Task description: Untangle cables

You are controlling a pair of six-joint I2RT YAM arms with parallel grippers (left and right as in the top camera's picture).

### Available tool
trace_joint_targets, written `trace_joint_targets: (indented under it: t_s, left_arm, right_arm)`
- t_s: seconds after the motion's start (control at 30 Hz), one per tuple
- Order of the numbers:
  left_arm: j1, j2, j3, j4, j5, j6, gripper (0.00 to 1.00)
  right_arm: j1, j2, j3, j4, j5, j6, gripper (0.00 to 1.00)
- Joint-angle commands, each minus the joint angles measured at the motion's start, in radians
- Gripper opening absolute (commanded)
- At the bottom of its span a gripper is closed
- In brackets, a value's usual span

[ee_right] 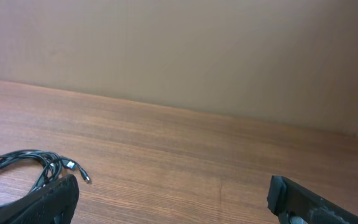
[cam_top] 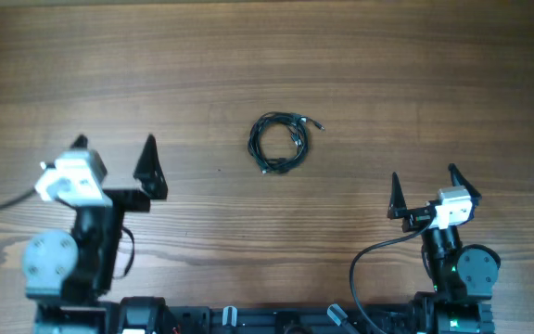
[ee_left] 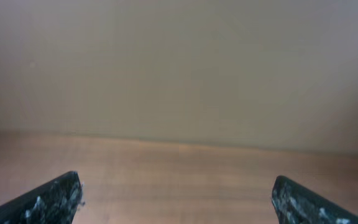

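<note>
The cables point(cam_top: 281, 142) lie coiled in one small black bundle on the wooden table, near its middle, with a plug end sticking out to the right. In the right wrist view the cables point(ee_right: 23, 165) show at the lower left, beside the left fingertip. My left gripper point(cam_top: 116, 146) is open at the left of the table, well apart from the bundle. My right gripper point(cam_top: 425, 178) is open at the lower right, also apart from it. Both grippers hold nothing; the left gripper point(ee_left: 176, 190) and right gripper point(ee_right: 173, 190) show only bare wood between their fingers.
The wooden table point(cam_top: 267, 56) stretches all round the bundle. A plain beige wall point(ee_right: 197, 50) rises behind the table's far edge. The arm bases and their thick black cables point(cam_top: 369, 269) sit along the near edge.
</note>
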Motion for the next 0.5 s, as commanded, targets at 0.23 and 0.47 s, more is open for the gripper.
trace_joint_targets:
  t_s: [0.23, 0.47]
  left_arm:
    - [0.006, 0.420, 0.622, -0.280, 0.086, -0.001, 1.00]
    - [0.007, 0.684, 0.916, -0.393, 0.081, 0.077, 1.00]
  right_arm:
    - [-0.004, -0.009, -0.001, 0.003, -0.020, -0.008, 1.00]
    - [-0.004, -0.009, -0.001, 0.003, -0.021, -0.008, 1.00]
